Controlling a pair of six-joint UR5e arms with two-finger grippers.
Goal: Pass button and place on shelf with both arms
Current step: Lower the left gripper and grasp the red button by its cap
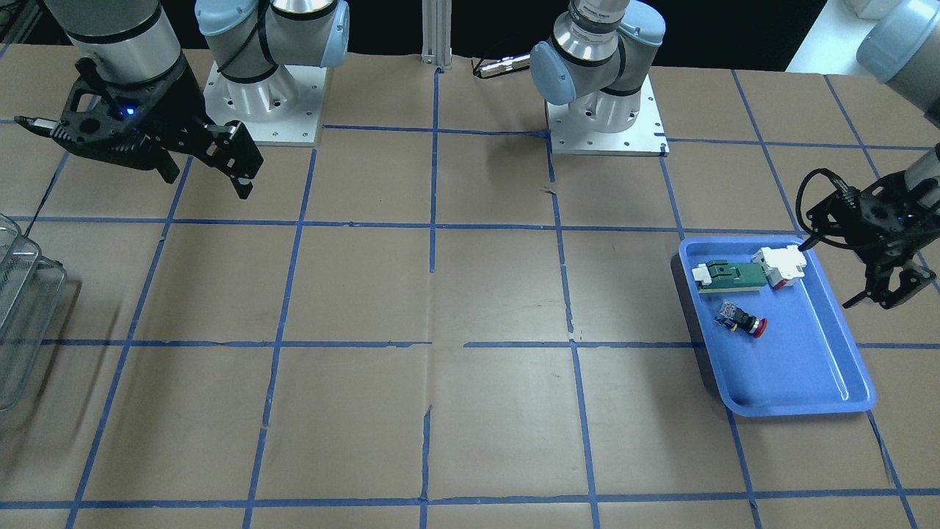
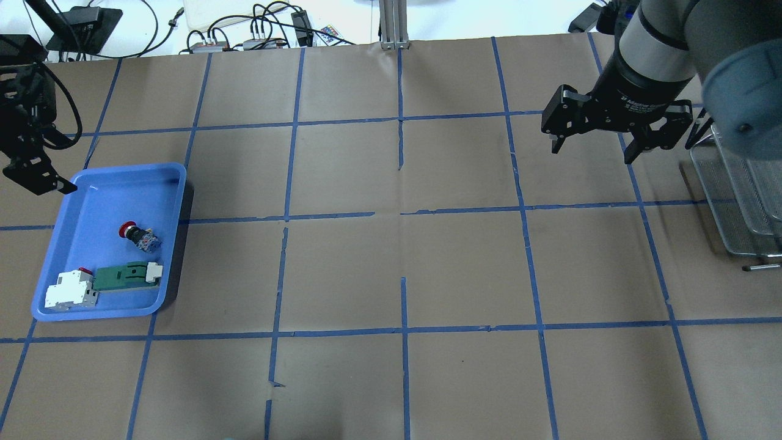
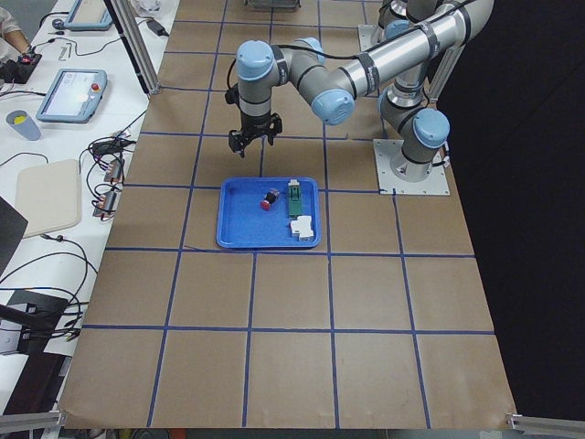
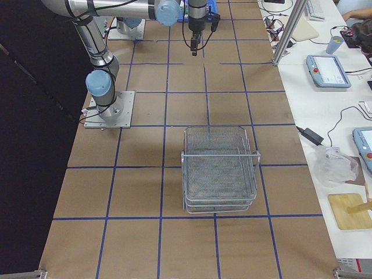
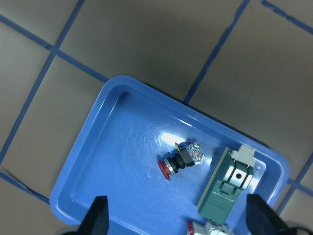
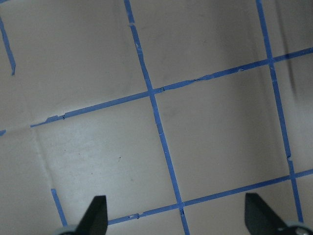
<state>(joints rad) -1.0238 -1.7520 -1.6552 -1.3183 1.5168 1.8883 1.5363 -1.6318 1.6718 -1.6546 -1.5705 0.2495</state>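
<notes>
Nothing of the task is judged to be done. The button (image 2: 137,235) is seen lying on its side in the blue tray (image 2: 104,195), ungripped, and every step is left: pickup, hand-over between the arms, and placing on the shelf (image 4: 220,168).

The left gripper (image 1: 892,288) is held above the tray's far corner with its jaws spread wide and nothing between them. In the left wrist view the button (image 5: 181,159) is found ahead of the jaws and below them, roughly centred between the two fingertips (image 5: 100,215), with its red head turned toward the jaws and its clear rear block away from them. The approach to the pickup is judged to be the step in hand. No contact with the button or the tray is shown.

The right gripper (image 2: 591,150) is held well apart from the tray, over bare table, with its jaws also spread and empty. The shelf is set near it, on its outer side.

Three parts are held in the tray. The button is apart from the other two. A green-and-white flat part (image 2: 125,275) is laid further from the left jaws, along the tray's side nearest the robot, and a white-and-red block (image 2: 70,290) is set just beside it in the corner; whether these two touch cannot be told. In the wire-mesh shelf no part is seen in any tier.
</notes>
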